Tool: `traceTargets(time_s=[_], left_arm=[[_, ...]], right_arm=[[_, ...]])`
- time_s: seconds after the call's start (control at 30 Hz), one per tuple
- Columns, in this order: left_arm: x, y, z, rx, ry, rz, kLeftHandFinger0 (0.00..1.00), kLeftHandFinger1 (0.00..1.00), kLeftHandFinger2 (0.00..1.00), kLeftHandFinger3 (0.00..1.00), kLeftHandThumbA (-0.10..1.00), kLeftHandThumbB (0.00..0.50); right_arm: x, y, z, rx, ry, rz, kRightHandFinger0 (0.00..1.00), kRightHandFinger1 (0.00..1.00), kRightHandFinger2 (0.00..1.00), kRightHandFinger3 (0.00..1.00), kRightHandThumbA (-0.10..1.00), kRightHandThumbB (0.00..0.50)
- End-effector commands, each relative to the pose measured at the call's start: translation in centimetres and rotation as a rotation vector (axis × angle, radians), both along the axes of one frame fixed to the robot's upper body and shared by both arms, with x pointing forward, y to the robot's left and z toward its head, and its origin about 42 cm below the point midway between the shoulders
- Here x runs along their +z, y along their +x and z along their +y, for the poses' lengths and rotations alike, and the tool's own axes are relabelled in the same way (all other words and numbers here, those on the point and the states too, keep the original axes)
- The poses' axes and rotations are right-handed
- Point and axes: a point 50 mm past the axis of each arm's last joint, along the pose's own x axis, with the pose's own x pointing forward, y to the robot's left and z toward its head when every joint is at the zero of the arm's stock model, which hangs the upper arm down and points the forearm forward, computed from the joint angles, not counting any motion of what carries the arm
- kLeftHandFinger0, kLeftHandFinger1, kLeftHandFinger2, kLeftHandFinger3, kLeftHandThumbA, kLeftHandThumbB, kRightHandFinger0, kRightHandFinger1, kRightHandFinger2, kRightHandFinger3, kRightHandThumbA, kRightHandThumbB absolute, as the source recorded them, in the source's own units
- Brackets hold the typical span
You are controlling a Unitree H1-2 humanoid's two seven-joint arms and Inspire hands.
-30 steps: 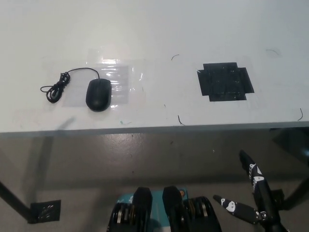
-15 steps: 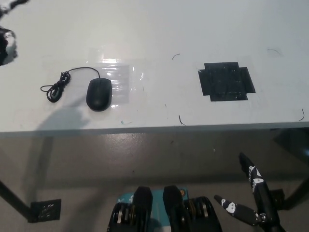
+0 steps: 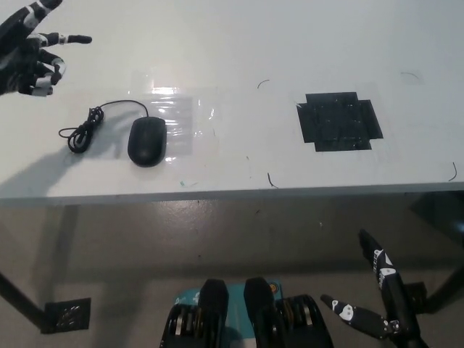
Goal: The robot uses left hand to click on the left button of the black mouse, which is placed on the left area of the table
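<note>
So far no click made. Black right hand (image 3: 377,293) idle low at bottom right, below table edge, fingers spread, holding nothing. White table (image 3: 239,43) beyond. Black oval corded mouse (image 3: 147,141) on left area, on clear tape patch (image 3: 174,116), coiled black cable (image 3: 83,134) to its left; black tape square (image 3: 338,122) well apart on right. Black left hand (image 3: 30,51) at far upper left, above table, fingers apart, empty, well apart from mouse. Left to do: bring hand over mouse, press left button. Versus half second ago: left hand further into view; mouse unmoved.
</note>
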Motion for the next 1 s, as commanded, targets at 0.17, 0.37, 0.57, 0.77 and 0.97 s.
traceTargets(time_s=[0.17, 0.37, 0.57, 0.77, 0.97], left_arm=[[9.6, 1.6, -1.0, -0.032, 0.254, 0.059, 0.03, 0.17, 0.54, 1.0, 1.0, 0.445], [8.5, 2.7, -4.8, -0.079, 0.427, 0.067, 0.06, 0.31, 0.66, 1.0, 1.0, 0.405], [6.5, 4.0, -7.7, -0.171, 0.455, 0.12, 0.0, 0.13, 0.49, 1.0, 1.0, 0.458], [4.0, 5.2, -10.3, -0.178, 0.52, 0.17, 0.0, 0.0, 0.34, 1.0, 1.0, 0.499], [2.1, 5.6, -11.3, -0.192, 0.529, 0.231, 0.0, 0.06, 0.39, 1.0, 1.0, 0.48]], right_arm=[[2.1, 1.4, -0.2, 0.002, 0.006, -0.109, 1.0, 1.0, 1.0, 1.0, 0.92, 0.107], [2.3, 1.6, -0.3, 0.008, -0.004, -0.111, 1.0, 1.0, 1.0, 1.0, 0.93, 0.111], [2.7, 1.9, -0.4, 0.016, -0.002, -0.115, 1.0, 1.0, 1.0, 1.0, 0.92, 0.117], [2.9, 2.1, -0.3, 0.017, -0.001, -0.118, 1.0, 1.0, 1.0, 1.0, 0.91, 0.124], [3.1, 2.4, -0.6, 0.023, -0.009, -0.126, 1.0, 1.0, 1.0, 1.0, 0.93, 0.129]])
